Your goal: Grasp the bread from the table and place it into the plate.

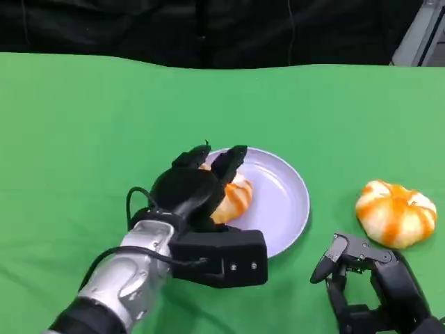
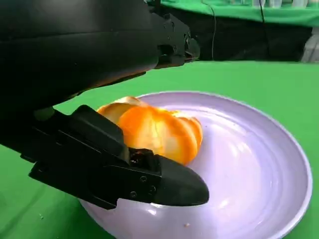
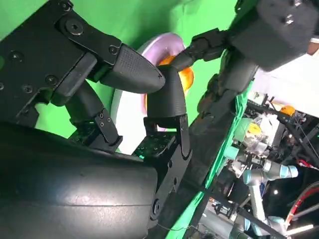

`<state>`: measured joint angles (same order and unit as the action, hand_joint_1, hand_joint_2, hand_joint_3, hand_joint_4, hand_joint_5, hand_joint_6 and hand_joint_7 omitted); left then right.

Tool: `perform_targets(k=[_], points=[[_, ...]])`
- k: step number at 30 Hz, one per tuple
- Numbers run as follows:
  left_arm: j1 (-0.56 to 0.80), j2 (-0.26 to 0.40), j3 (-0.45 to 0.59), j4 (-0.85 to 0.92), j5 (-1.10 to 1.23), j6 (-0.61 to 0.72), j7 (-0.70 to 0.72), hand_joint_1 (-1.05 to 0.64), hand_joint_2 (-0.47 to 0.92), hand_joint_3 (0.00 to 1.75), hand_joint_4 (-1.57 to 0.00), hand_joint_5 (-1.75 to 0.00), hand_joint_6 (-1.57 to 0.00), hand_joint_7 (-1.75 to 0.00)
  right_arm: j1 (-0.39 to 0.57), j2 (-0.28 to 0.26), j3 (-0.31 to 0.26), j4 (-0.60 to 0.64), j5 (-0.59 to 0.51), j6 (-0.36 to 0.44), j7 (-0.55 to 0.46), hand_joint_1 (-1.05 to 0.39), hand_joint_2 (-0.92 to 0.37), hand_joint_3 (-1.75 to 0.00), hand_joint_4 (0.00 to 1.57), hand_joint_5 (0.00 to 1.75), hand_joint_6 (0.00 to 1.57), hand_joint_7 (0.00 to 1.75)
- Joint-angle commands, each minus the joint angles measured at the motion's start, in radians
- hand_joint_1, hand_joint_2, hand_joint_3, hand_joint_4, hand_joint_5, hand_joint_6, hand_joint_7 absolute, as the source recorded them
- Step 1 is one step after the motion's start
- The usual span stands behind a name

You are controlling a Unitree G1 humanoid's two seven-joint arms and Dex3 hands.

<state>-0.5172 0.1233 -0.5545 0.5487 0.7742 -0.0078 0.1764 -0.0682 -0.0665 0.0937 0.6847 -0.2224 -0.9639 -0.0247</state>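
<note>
The robot's left hand (image 1: 201, 184) reaches over the near-left rim of a pale lilac plate (image 1: 281, 198) on the green counter (image 1: 83, 125), its black fingers (image 1: 229, 161) curled over an orange-and-white striped bread (image 1: 236, 198) that lies inside the plate, on its left side. In the left wrist view the bread (image 2: 159, 130) rests on the plate's surface (image 2: 249, 169), with one finger (image 2: 164, 181) running along its near flank and the hand's upper fingers (image 2: 174, 45) arched above it; whether the fingers press on the loaf or merely cage it cannot be told, so the grip itself is uncertain. A second striped bread (image 1: 395, 212) sits on the counter well to the right of the plate, apart from it and touching nothing. The right hand (image 1: 368, 275) rests low at the counter's near right edge, just in front of that second bread, its fingers bent and closed together with nothing between them. The right wrist view, turned on its side, looks past the right hand's own fingers (image 3: 134, 69) toward the plate (image 3: 124, 104) and a sliver of the orange bread (image 3: 187, 77), with the left hand (image 3: 279, 30) above them. Beyond the counter's far edge hangs a dark curtain (image 1: 208, 28).
</note>
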Motion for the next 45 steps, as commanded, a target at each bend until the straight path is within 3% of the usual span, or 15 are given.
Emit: perform_targets(k=[1, 10, 13, 16, 23, 26, 31, 35, 36, 37, 38, 40, 42, 45], points=[[0.052, 0.054, 0.036, -0.092, -0.027, -0.012, -0.021, -1.0, 0.92, 0.43, 0.0, 0.0, 0.0, 0.0, 0.006, -0.009, -0.001, -0.004, 0.013, 0.002, 0.002, -0.64, -0.34, -1.39, 0.91, 1.75, 0.83, 1.45], [0.127, 0.095, 0.073, -0.218, -0.044, -0.027, -0.043, -0.95, 0.92, 0.37, 0.0, 0.0, 0.0, 0.0, 0.014, -0.009, -0.001, -0.021, 0.005, 0.015, -0.004, -0.66, -0.32, -1.41, 0.93, 1.75, 0.83, 1.46], [0.274, 0.176, 0.123, -0.386, -0.054, -0.074, -0.026, -0.91, 0.92, 0.36, -0.03, -0.02, -0.04, -0.02, 0.013, -0.011, -0.002, -0.016, 0.011, 0.01, 0.001, -0.65, -0.33, -1.41, 0.92, 1.75, 0.82, 1.46], [0.306, 0.185, 0.14, -0.426, -0.05, -0.082, -0.035, -0.89, 0.92, 0.35, -0.04, -0.02, -0.06, -0.03, 0.014, -0.011, -0.001, -0.017, 0.012, 0.01, 0.001, -0.65, -0.33, -1.41, 0.92, 1.75, 0.82, 1.46], [0.514, 0.247, 0.241, -0.502, -0.079, -0.281, 0.139, -0.82, 0.92, 0.25, -0.19, -0.13, -0.19, -0.07, 0.017, -0.01, 0.0, -0.025, 0.015, 0.016, 0.003, -0.65, -0.34, -1.41, 0.91, 1.75, 0.83, 1.46], [0.56, 0.245, 0.27, -0.499, -0.087, -0.344, 0.189, -0.8, 0.92, 0.24, -0.23, -0.15, -0.22, -0.08, 0.018, -0.011, 0.0, -0.03, 0.012, 0.022, 0.001, -0.65, -0.34, -1.41, 0.92, 1.75, 0.83, 1.46], [0.63, 0.235, 0.318, -0.447, -0.111, -0.516, 0.325, -0.64, 0.92, 0.19, -0.42, -0.28, -0.39, -0.13, 0.019, -0.01, 0.0, -0.033, 0.021, 0.025, 0.008, -0.64, -0.34, -1.4, 0.93, 1.75, 0.83, 1.46], [0.63, 0.228, 0.33, -0.427, -0.104, -0.551, 0.339, -0.62, 0.92, 0.19, -0.43, -0.3, -0.42, -0.13, 0.019, -0.01, 0.0, -0.034, 0.023, 0.025, 0.01, -0.64, -0.34, -1.41, 0.93, 1.75, 0.83, 1.46], [0.648, 0.213, 0.342, -0.406, -0.138, -0.625, 0.38, -0.62, 0.92, 0.19, -0.43, -0.3, -0.42, -0.13, 0.019, -0.011, 0.0, -0.032, 0.022, 0.022, 0.01, -0.64, -0.34, -1.41, 0.93, 1.75, 0.83, 1.46], [0.66, 0.201, 0.352, -0.389, -0.163, -0.683, 0.41, -0.47, 0.92, 0.15, -0.52, -0.58, -0.6, -0.19, 0.018, -0.012, 0.0, -0.03, 0.022, 0.02, 0.01, -0.64, -0.34, -1.41, 0.92, 1.75, 0.82, 1.46], [0.668, 0.192, 0.361, -0.373, -0.179, -0.727, 0.43, -0.43, 0.92, 0.13, -0.52, -0.74, -0.66, -0.2, 0.018, -0.013, 0.0, -0.029, 0.022, 0.019, 0.01, -0.64, -0.34, -1.41, 0.92, 1.75, 0.82, 1.46], [0.675, 0.162, 0.375, -0.327, -0.244, -0.833, 0.443, -0.31, 0.92, 0.11, -0.6, -0.93, -0.81, -0.27, 0.018, -0.013, 0.001, -0.028, 0.033, 0.02, 0.019, -0.64, -0.34, -1.41, 0.92, 1.75, 0.82, 1.45], [0.679, 0.135, 0.389, -0.291, -0.291, -0.904, 0.437, -0.27, 0.92, 0.11, -0.64, -0.99, -0.87, -0.3, 0.018, -0.014, 0.001, -0.029, 0.038, 0.021, 0.024, -0.64, -0.34, -1.41, 0.92, 1.75, 0.82, 1.45], [0.692, 0.1, 0.406, -0.25, -0.363, -0.982, 0.41, -0.15, 0.9, 0.15, -0.72, -1.21, -0.86, -0.73, 0.02, -0.015, -0.001, -0.034, 0.033, 0.018, 0.024, -0.64, -0.34, -1.4, 0.91, 1.75, 0.83, 1.46]])
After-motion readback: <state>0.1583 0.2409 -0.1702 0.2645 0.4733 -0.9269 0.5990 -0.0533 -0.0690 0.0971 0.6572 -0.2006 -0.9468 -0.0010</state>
